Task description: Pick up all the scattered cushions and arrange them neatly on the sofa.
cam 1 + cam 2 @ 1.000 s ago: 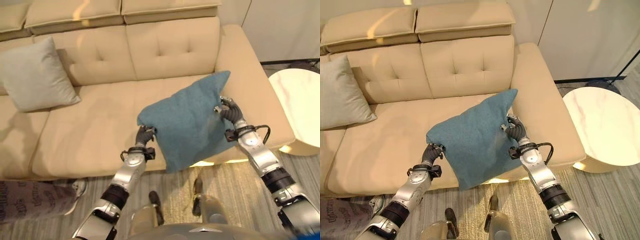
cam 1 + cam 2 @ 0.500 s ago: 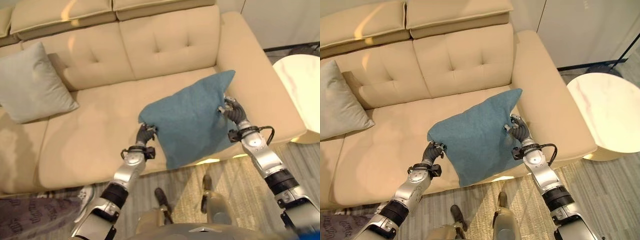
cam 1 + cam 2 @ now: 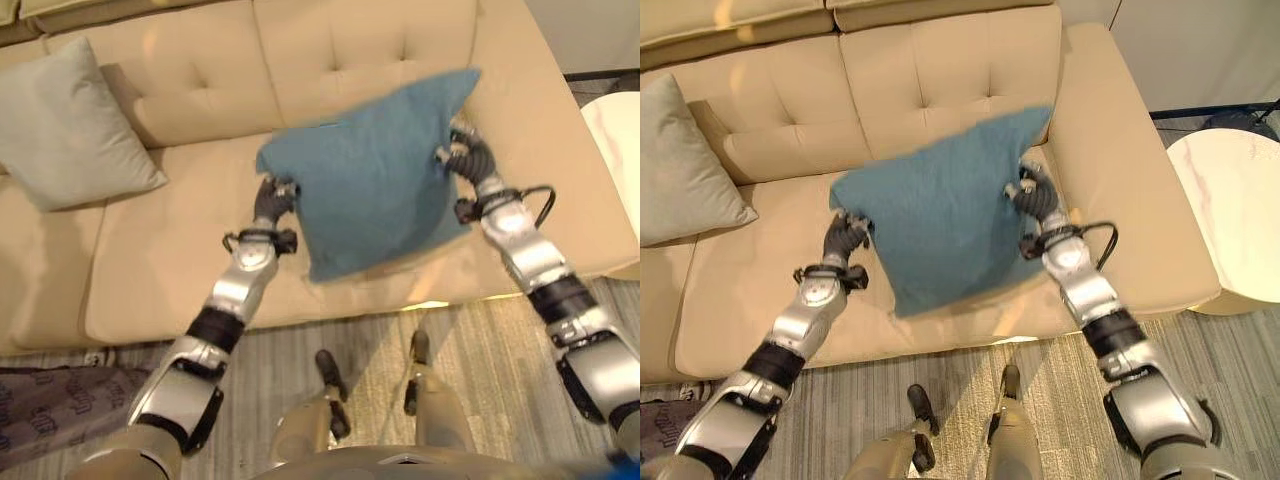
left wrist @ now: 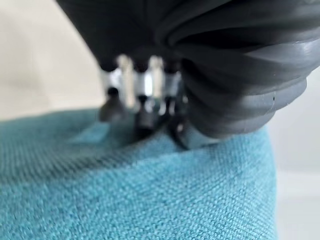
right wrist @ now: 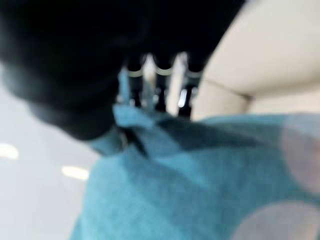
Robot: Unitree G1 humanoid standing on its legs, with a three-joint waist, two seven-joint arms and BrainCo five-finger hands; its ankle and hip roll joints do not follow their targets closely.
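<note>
A teal cushion (image 3: 370,185) hangs in the air over the right seat of the beige sofa (image 3: 170,260), held up by both hands. My left hand (image 3: 270,200) is shut on its left edge, fingers (image 4: 142,112) pinching the cloth. My right hand (image 3: 467,158) is shut on its right edge, near the upper corner, fingers (image 5: 157,87) curled into the fabric. A pale grey-green cushion (image 3: 75,125) leans against the sofa back at the left.
The sofa's right armrest (image 3: 560,150) runs beside my right arm. A round white marble table (image 3: 1230,215) stands to the right of the sofa. A person's leg in patterned trousers shows at the lower left.
Both hands have carried the teal cushion farther over the seat, toward the sofa back. The camera has moved closer to the sofa.
</note>
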